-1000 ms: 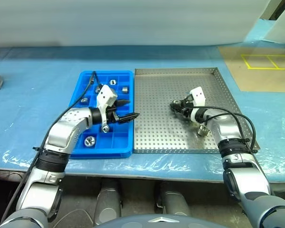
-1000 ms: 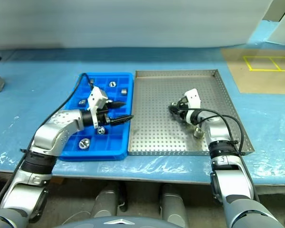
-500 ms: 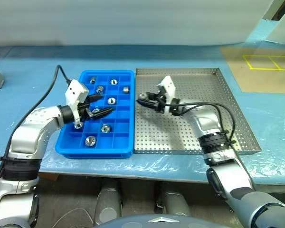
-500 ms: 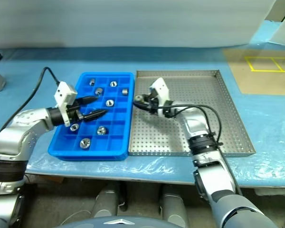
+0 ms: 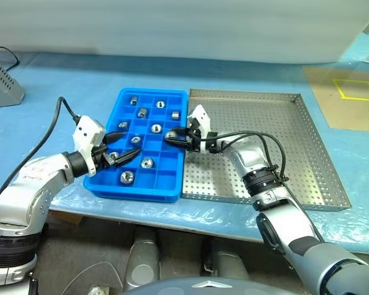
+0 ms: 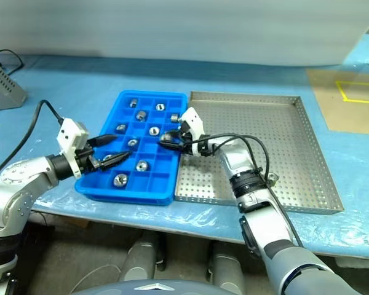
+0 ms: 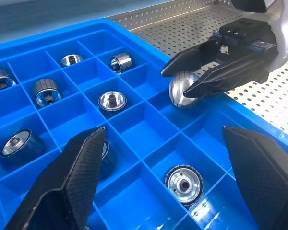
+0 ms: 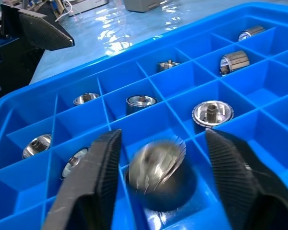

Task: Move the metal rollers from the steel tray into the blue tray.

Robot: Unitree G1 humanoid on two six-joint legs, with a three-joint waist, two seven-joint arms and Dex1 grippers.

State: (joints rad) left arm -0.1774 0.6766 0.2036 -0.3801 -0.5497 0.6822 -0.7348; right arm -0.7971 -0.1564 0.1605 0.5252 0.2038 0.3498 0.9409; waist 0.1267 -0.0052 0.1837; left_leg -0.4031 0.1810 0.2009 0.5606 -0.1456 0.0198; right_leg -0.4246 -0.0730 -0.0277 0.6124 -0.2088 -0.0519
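Blue tray on the blue-covered table, left of the steel tray, long sides just beside each other. Right gripper reaching leftwards across the steel tray's left rim, tips over the blue tray's right-hand column, about midway along that edge. Fingers parted, one roller between them and blurred, a narrow gap visible on each side in the right wrist view, so no firm pinch. Same roller at the tips of those black fingers in the left wrist view, above an empty compartment. Cannot tell whether touching the compartment floor. Left gripper over the blue tray's near left part, pointing right, fingers spread wide, nothing between them. Ten other rollers seated singly in compartments: three along the far row, further ones in the middle rows, two toward the near edge and. Some upright with bore showing, some lying on their sides. Grey box at the table's far left corner, well apart from both trays.
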